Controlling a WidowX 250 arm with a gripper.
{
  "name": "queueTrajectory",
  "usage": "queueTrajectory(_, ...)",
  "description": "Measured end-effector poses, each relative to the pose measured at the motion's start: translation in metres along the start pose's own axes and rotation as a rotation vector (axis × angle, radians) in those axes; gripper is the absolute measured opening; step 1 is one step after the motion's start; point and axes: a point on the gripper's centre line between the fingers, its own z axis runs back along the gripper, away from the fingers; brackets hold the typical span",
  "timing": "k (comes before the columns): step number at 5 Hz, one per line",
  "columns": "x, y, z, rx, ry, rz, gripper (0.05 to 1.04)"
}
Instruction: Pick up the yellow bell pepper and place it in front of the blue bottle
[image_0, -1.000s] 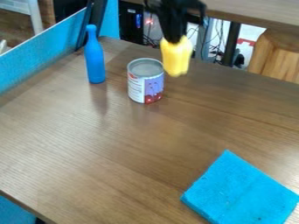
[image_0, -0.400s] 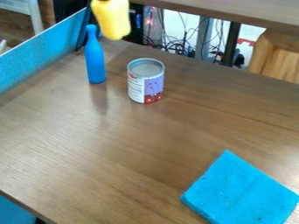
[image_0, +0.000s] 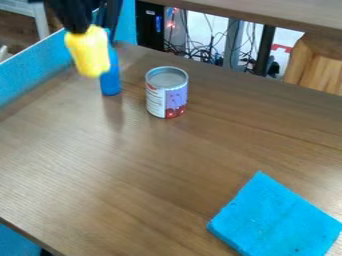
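Shifted leftward in the view and lower since the preceding frame: one black two-finger gripper (image_0: 79, 30) and the elongated yellow object (image_0: 89, 54) with it. Unmoved: bottle, can and cloth.

Claw: one, closed around the upper end of the yellow object, pinching it.
Yellow object: one, rounded at its lower end, hanging well above the wooden table (image_0: 133, 175) at upper left and overlapping the bottle's upper part in the view; whether the two touch cannot be told.
Blue bottle (image_0: 111, 82): one, upright, near the blue partition (image_0: 33, 70).
Tin can (image_0: 165, 95): one, upright, just beside the bottle but apart from it; grey metal top, label in white, purple and red.
Blue cloth (image_0: 275, 217): one, folded, lying flat at lower right, well apart from the can.

Beyond the table: one black case (image_0: 149, 25); several tangled cables (image_0: 200, 51); one further wooden tabletop (image_0: 294, 17), at upper right; one piece of wooden furniture (image_0: 322, 62) below it.

Pose: one black arm (image_0: 67, 6), entering at the top edge toward the upper left, gripper pointed downward, slightly tilted, the yellow object's lower end angled rightward.
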Motion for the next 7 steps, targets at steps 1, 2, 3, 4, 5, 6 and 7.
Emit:
queueTrajectory(1, -0.004, 0.012, -0.020, 0.065, -0.027, 0.019, 0.117)
queueTrajectory(2, -0.003, 0.012, -0.025, 0.058, -0.050, 0.036, 0.117)
queueTrajectory(3, -0.006, 0.019, -0.043, 0.084, -0.032, 0.052, 0.117)
queueTrajectory(4, -0.007, 0.025, -0.056, 0.115, -0.015, 0.080, 0.117)
queueTrajectory(5, -0.012, 0.028, -0.064, 0.126, 0.030, 0.104, 0.117)
queueTrajectory(6, -0.011, 0.030, -0.070, 0.139, 0.086, 0.136, 0.117)
queueTrajectory(7, -0.010, 0.030, -0.069, 0.182, 0.095, 0.157, 0.117)
